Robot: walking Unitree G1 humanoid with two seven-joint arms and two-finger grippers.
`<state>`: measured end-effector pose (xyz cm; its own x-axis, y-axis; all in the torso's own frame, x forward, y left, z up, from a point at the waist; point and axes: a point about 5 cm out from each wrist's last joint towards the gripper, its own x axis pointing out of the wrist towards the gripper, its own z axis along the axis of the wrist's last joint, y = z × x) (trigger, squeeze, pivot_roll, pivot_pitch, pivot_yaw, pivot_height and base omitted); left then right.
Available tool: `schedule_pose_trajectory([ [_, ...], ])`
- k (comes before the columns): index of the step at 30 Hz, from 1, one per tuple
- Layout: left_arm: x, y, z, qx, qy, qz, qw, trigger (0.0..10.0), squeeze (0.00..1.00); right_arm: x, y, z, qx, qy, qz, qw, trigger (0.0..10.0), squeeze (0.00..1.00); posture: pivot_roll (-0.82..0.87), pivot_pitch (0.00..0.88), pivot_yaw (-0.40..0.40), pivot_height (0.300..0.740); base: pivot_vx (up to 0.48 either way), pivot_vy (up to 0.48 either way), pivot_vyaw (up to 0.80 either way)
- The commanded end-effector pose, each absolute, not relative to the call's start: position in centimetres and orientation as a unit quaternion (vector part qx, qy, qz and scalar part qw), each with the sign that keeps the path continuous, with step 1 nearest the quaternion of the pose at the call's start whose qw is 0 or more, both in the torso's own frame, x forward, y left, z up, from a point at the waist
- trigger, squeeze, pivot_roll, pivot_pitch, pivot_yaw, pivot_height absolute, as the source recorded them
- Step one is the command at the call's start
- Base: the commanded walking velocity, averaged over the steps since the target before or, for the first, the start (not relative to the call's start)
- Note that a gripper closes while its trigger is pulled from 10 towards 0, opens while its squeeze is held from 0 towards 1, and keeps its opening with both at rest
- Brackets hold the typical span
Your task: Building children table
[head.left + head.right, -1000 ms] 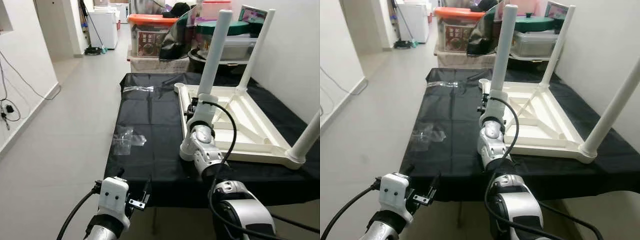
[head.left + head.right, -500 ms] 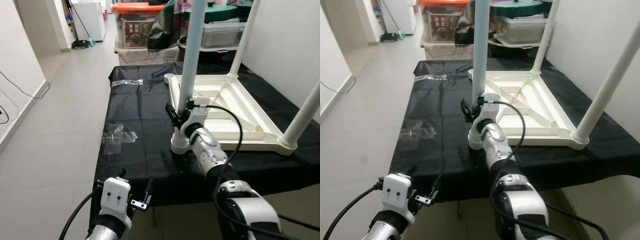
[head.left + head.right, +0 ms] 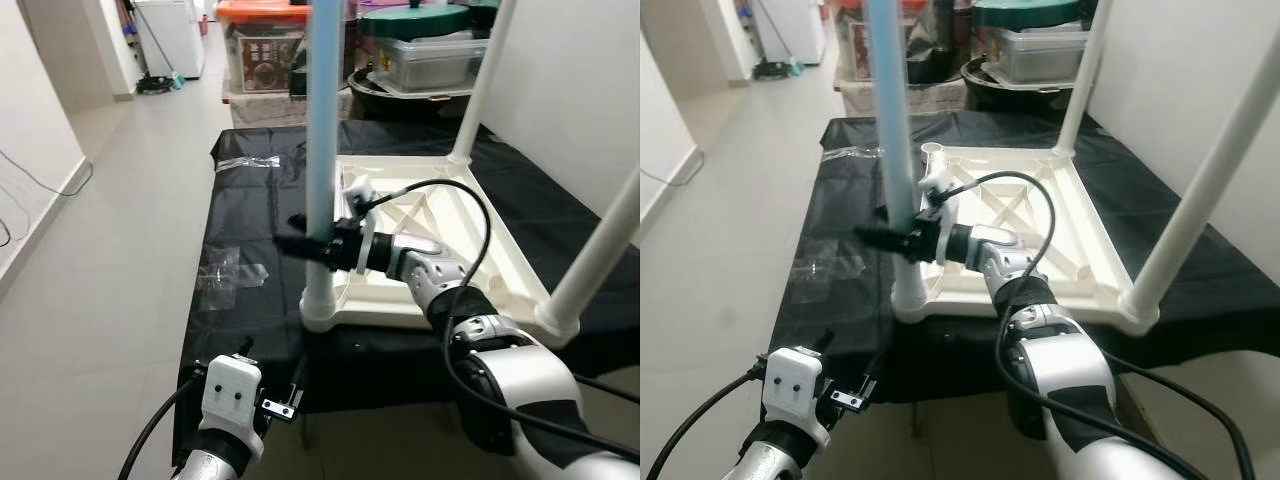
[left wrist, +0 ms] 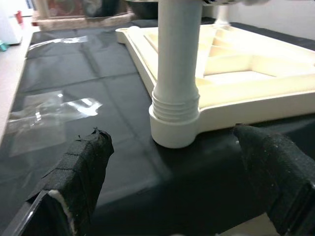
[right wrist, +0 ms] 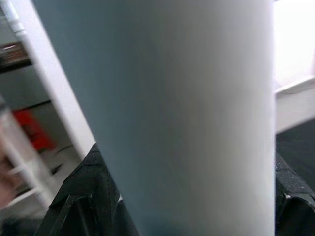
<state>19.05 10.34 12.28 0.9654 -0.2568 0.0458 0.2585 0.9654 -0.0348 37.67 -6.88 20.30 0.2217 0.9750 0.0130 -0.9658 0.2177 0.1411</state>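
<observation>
- I am gripping the near-left leg (image 3: 322, 150) with the right pincer (image 3: 300, 245); its two black fingers are clamped on either side of the pale tube, a little above the threaded collar, and the right wrist view is showing the tube pressed between them.
- The children's table top (image 3: 440, 250) is lying upside down on the black-covered table (image 3: 250, 230), and this leg is standing upright in the corner socket (image 4: 174, 125) nearest me on the left.
- Two more legs are already standing: the far leg (image 3: 485, 80) and the near-right leg (image 3: 595, 250). The far-left socket (image 3: 931, 150) is looking empty to me, so I am judging this as the third leg of four.
- The left pincer (image 4: 172, 182) is hanging just above the table edge, spread wide and carrying nothing, looking straight at the collar.
- To do this well, I am aiming to keep the tube vertical while turning, so the thread is not crossing.
- I am watching the collar in the left wrist view: a few thread rings are showing above the socket, so I am guessing it needs more turns.
- The top may be sliding on the cloth; bracing it with the free pincer looks sensible.
- Loose clear wrappers (image 3: 232, 272) are lying well apart from the work.
</observation>
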Motion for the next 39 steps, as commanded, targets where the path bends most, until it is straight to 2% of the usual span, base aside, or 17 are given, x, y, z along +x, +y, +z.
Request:
schedule_pose_trajectory([
  [1,18.9,10.3,11.8,-0.021,-0.012,-0.131,0.991,10.0,0.00,37.1,-5.6,20.2,0.056,0.056,0.665,0.743,10.0,0.00,0.12,0.000,-0.030,0.740,0.000,0.000,0.00],
  [3,18.9,10.3,11.8,-0.021,-0.012,-0.131,0.991,10.0,0.00,37.0,-5.5,20.2,0.059,0.059,0.671,0.737,10.0,0.00,0.12,0.000,-0.031,0.740,0.000,0.000,0.00],
  [4,18.9,10.3,11.9,-0.021,-0.012,-0.130,0.991,10.0,0.00,36.9,-5.3,20.2,0.058,0.061,0.676,0.733,5.6,0.00,0.12,0.000,-0.037,0.740,0.000,0.000,0.00],
  [5,18.9,10.3,11.9,-0.021,-0.012,-0.130,0.991,10.0,0.00,36.9,-5.3,20.2,0.058,0.061,0.676,0.733,5.6,0.00,0.12,0.000,-0.037,0.740,0.000,0.000,0.00],
  [6,18.9,10.2,11.9,-0.022,-0.012,-0.130,0.991,10.0,0.00,36.9,-5.1,20.2,0.058,0.062,0.679,0.730,1.3,0.00,0.12,0.000,-0.037,0.740,0.000,0.000,0.00],
  [7,18.9,10.2,11.9,-0.023,-0.013,-0.129,0.991,10.0,0.00,36.9,-5.0,20.2,0.053,0.062,0.679,0.730,0.0,0.00,0.12,0.000,-0.040,0.740,0.000,0.000,0.00],
  [11,18.9,10.1,11.9,-0.023,-0.014,-0.129,0.991,10.0,0.00,37.0,-4.9,20.0,0.046,0.060,0.665,0.743,0.0,0.00,0.11,0.000,-0.041,0.740,0.000,0.000,0.00],
  [14,19.0,10.1,11.9,-0.025,-0.014,-0.128,0.991,10.0,0.00,38.0,-5.1,20.0,0.048,0.037,0.584,0.809,0.0,0.00,0.11,0.000,-0.037,0.740,0.000,0.000,0.00],
  [15,19.0,10.1,11.9,-0.025,-0.014,-0.128,0.991,10.0,0.00,38.0,-5.1,20.0,0.048,0.037,0.584,0.809,0.0,0.00,0.11,0.000,-0.037,0.740,0.000,0.000,0.00],
  [16,19.0,10.1,11.9,-0.024,-0.014,-0.129,0.991,10.0,0.00,38.5,-5.3,20.0,0.051,0.025,0.535,0.843,0.0,0.00,0.10,0.000,-0.031,0.740,0.000,0.000,0.00],
  [17,19.1,10.1,11.9,-0.023,-0.014,-0.130,0.991,10.0,0.00,39.6,-6.5,19.9,0.074,0.011,0.420,0.904,0.0,0.00,0.09,0.000,-0.038,0.740,0.000,0.000,0.00],
  [20,19.2,10.1,12.0,-0.022,-0.015,-0.131,0.991,10.0,0.00,40.1,-7.3,19.8,0.097,0.012,0.361,0.927,0.0,0.00,0.09,0.000,-0.038,0.740,0.000,0.000,0.00],
  [21,19.2,10.2,11.9,-0.023,-0.015,-0.129,0.991,10.0,0.00,40.8,-9.4,18.9,0.113,0.027,0.214,0.970,0.0,0.00,0.06,0.000,-0.023,0.740,0.000,0.000,0.00],
  [23,19.2,10.3,11.9,-0.023,-0.014,-0.128,0.991,10.0,0.00,40.9,-10.3,18.5,0.118,0.035,0.152,0.981,0.0,0.00,0.06,0.000,-0.023,0.740,0.000,0.000,0.00],
  [25,19.2,10.3,11.8,-0.023,-0.012,-0.132,0.991,10.0,0.00,40.7,-12.8,17.4,0.102,0.034,0.002,0.994,0.0,0.00,0.05,0.000,-0.010,0.740,0.000,0.000,0.00],
  [29,19.2,10.3,11.8,-0.020,-0.011,-0.135,0.991,10.0,0.00,40.1,-14.1,16.0,0.110,0.046,-0.111,0.987,0.0,0.00,0.05,0.000,-0.012,0.740,0.000,0.000,0.00],
  [39,19.2,10.4,11.8,-0.018,-0.011,-0.133,0.991,10.0,0.00,39.5,-11.3,15.3,0.118,0.063,-0.132,0.982,0.0,0.00,0.06,0.000,-0.014,0.740,0.000,0.000,0.00],
])
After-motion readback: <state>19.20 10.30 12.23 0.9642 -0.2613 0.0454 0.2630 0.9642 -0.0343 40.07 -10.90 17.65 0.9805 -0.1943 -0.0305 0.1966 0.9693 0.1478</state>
